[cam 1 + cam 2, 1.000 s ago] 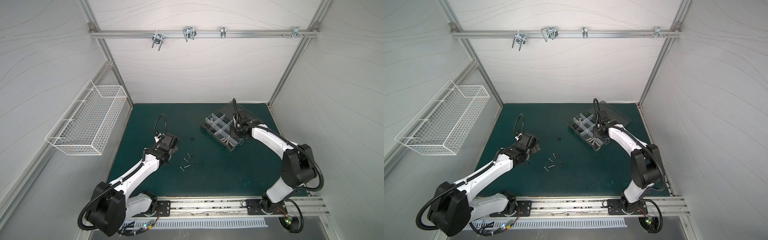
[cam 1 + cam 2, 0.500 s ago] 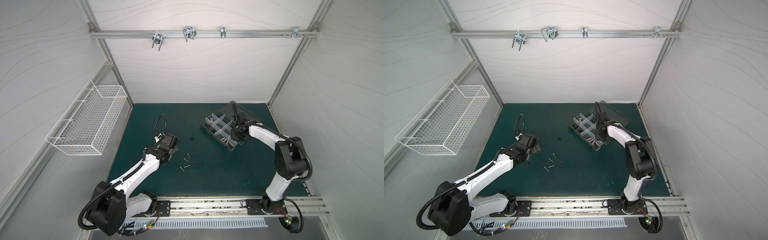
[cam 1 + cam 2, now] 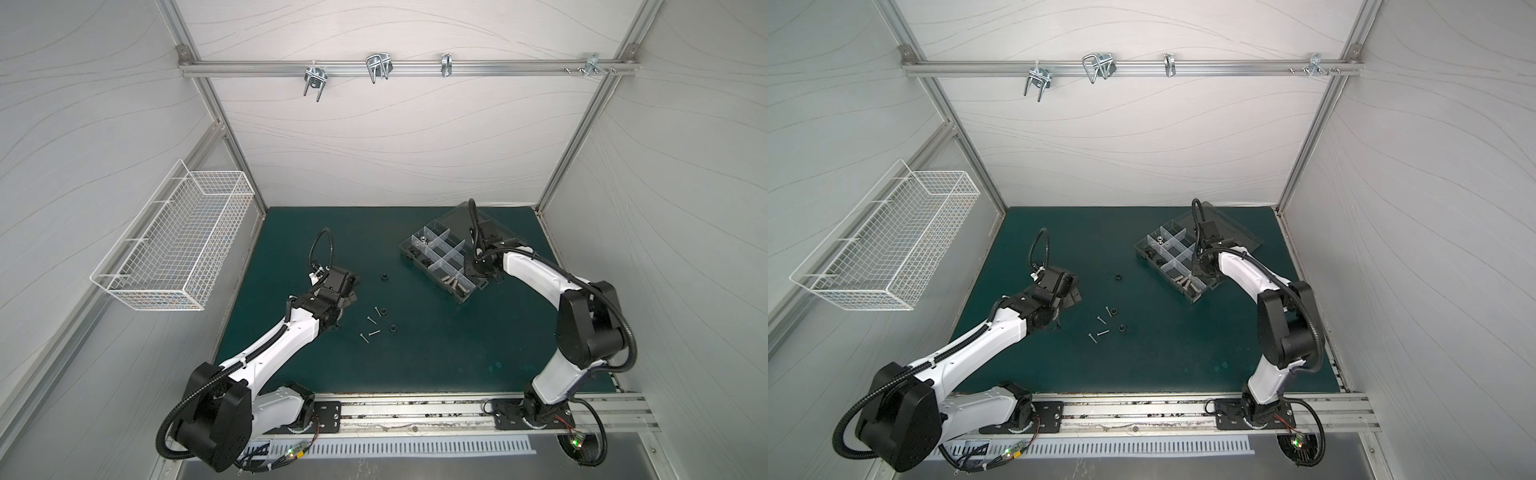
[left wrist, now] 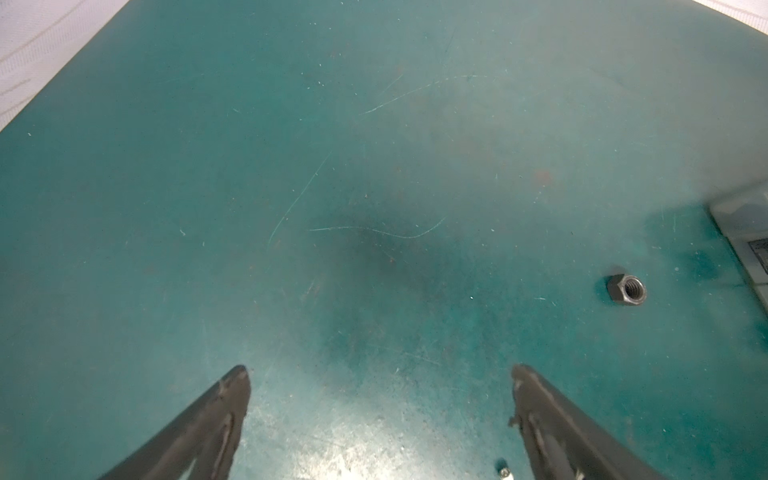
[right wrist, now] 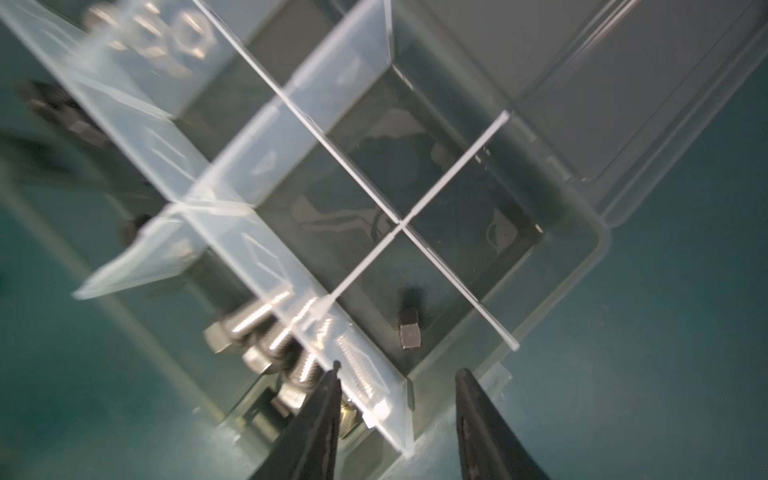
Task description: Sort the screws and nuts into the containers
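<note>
1. The right claw point(image 5: 399, 370) is now half open over one corner of the clear box point(image 5: 590, 249). One second ago its jaws were almost closed. Nothing is between them now.
2. A dark nut point(image 5: 409, 330) lies in the middle compartment of the end row just ahead of this claw, so I judge that the claw has just released it there. Silver bolts point(image 5: 241, 324) lie in the compartment beside it, behind the divider.
3. The left claw point(image 4: 378, 369) is wide open and empty, as before, low over the bench point(image 4: 374, 166). One black nut point(image 4: 626, 290) lies ahead of it and a little to the side, not touched.
4. For the task, one more piece is sorted. That black nut, two more like it and some thin screws point(image 3: 370, 333) are left on the bench, near the left claw and well apart from the right one.
</note>
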Robot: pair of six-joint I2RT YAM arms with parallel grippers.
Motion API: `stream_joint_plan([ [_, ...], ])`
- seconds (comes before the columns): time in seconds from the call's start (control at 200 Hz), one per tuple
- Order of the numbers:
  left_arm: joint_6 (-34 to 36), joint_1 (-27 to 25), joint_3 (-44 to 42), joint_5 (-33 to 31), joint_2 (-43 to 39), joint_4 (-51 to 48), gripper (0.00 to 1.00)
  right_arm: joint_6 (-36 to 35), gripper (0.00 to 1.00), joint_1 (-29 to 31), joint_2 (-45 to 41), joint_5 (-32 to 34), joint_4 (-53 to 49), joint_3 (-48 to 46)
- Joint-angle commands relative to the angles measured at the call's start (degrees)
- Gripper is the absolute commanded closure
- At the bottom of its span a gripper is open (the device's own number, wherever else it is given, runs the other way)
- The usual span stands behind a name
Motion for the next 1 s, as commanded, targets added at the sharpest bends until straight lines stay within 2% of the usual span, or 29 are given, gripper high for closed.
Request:
stream_joint_plan([
  [0.0, -1.16, 0.21, 1.46, -0.71, 0.01, 0.97, 0.01, -0.84, 0.53, 3.85, -4.0, -1.0, -0.18, 1.39],
  [0.16, -1.77, 0.19, 0.97, -0.31, -0.15, 0.94, 0.01, -2.36, 0.53, 11.1, -1.16, -2.17, 1.21, 4.89],
  [0.46, -2.06, 0.19, 0.6, 0.28, -0.82, 0.97, 0.01, -6.05, 0.52, 21.42, 13.53, -4.78, 2.92, 17.17],
  [0.67, -1.99, 0.19, 0.33, 0.41, -0.99, 1.13, 0.01, -8.09, 0.52, 23.57, 23.05, -6.53, 3.44, 25.16],
  [0.995, -2.41, 0.19, 0.09, 0.69, -0.76, 1.47, 0.01, -10.53, 0.51, 24.56, 33.23, -8.05, 2.36, 34.13],
])
